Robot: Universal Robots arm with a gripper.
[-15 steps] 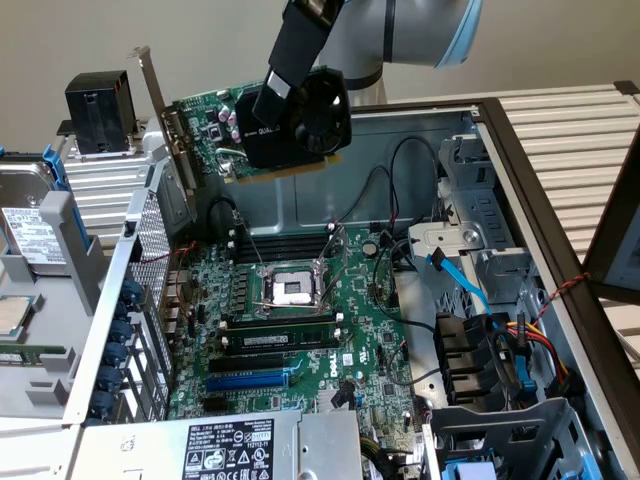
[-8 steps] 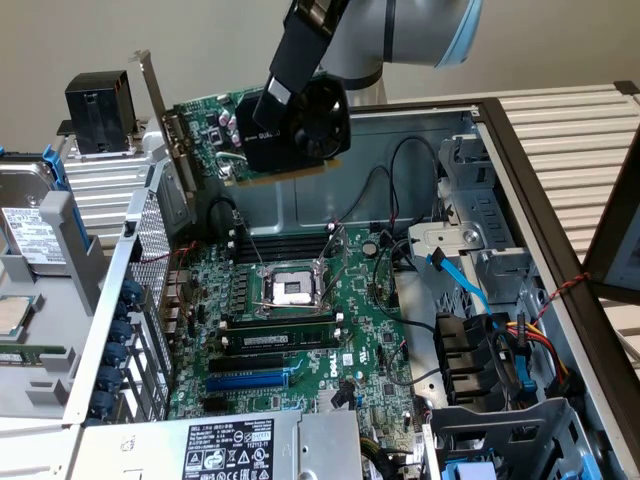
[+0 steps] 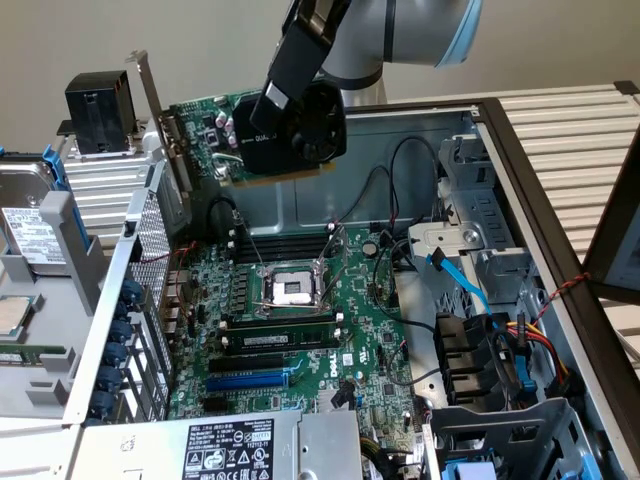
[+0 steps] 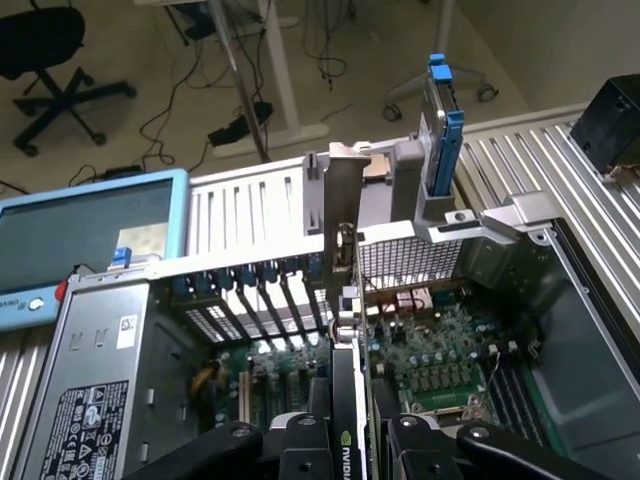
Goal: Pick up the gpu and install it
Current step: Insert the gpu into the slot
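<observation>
The gpu [image 3: 300, 140] is hanging in the air above the open case [image 3: 480, 180], well clear of the motherboard [image 3: 300, 330]. The tool [image 3: 268, 105] is pinching it across the black shroud, one finger pressing on each face. The pick-up is looking done and the carry toward the board is the step in hand; nothing is seated yet. By my judgement, seating is calling for the card's lower edge to be lining up with an expansion slot such as the blue one [image 3: 248, 380], and for the metal bracket [image 3: 150, 90] to be meeting the rear openings. The card is showing a round fan in a black cover over a thin green board, bracket pointing to the exterior view's left.
</observation>
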